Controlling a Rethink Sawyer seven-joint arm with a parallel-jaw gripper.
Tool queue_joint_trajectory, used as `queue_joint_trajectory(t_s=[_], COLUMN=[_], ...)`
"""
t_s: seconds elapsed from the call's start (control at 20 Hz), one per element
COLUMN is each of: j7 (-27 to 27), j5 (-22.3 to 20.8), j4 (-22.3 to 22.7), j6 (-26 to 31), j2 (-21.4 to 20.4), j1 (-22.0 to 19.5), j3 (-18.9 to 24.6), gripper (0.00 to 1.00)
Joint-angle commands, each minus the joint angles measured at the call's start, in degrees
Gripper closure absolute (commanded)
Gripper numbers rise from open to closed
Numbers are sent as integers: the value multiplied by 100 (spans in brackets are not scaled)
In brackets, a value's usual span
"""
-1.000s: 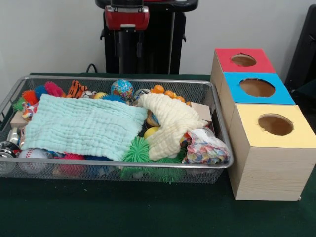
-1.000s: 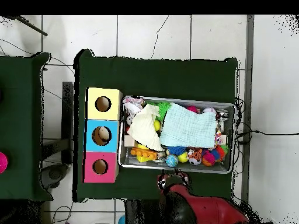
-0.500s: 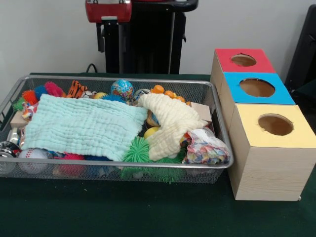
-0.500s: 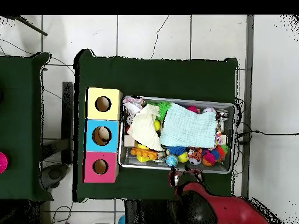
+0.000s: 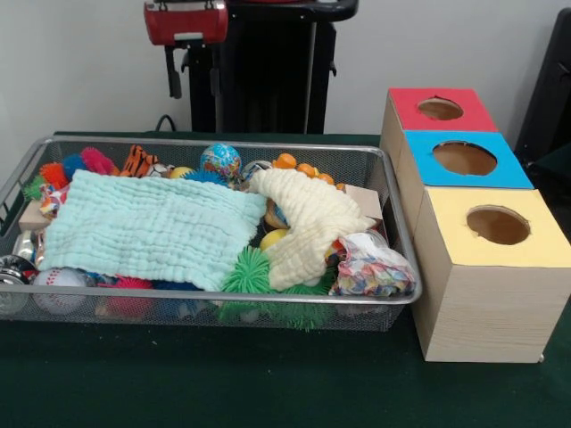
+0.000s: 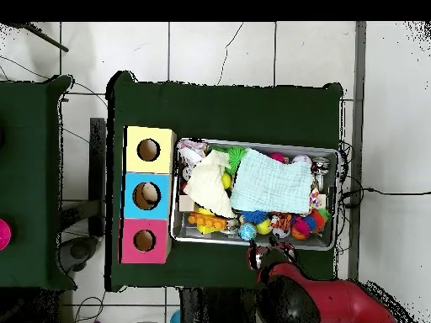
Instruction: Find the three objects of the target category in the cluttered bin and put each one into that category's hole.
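A wire mesh bin [image 5: 223, 143] [image 6: 252, 142] holds a heap of toys. A mint cloth [image 5: 147, 227] [image 6: 271, 186] and a cream cloth [image 5: 308, 218] [image 6: 209, 185] lie over most of them. Round the cloths show a globe ball [image 5: 220, 160] [image 6: 247, 231], a green spiky ball [image 5: 247, 272], an orange toy [image 5: 299, 167], a tiger-striped toy [image 5: 138, 160] and a baseball [image 5: 61, 290]. My gripper [image 5: 191, 78] [image 6: 260, 253] hangs open and empty, high behind the bin's back rim, outside the bin.
Beside the bin stand three wooden boxes in a row, each with a round hole on top: red [image 5: 406, 102] [image 6: 130, 241], blue [image 5: 424, 165] [image 6: 130, 195], yellow [image 5: 464, 245] [image 6: 149, 135]. A patterned bag [image 5: 373, 267] fills the bin's corner nearest the yellow box.
The gripper has risen and slid left in the front view, right in the overhead view. Nothing in the bin has shifted.
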Motion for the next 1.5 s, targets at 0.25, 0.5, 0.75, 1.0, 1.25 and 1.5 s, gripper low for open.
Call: queue_joint_trajectory(t_s=[0.25,0.5,0.75,1.0,1.25,1.5], j7=[-235,-313,-410,-385,-84,428], j5=[-1518,-1646,-1771,-1921,-2134,-2452], j4=[-1314,-1468,-1688,-1836,-1968,-2153], j6=[-56,159,419,542,565,308], j2=[1340,1461,1189,953,706,663], j1=[158,-102,-48,138,589,1230], j3=[-53,236,176,-12,-458,-1143], gripper=[0,0,0,0,0,0])
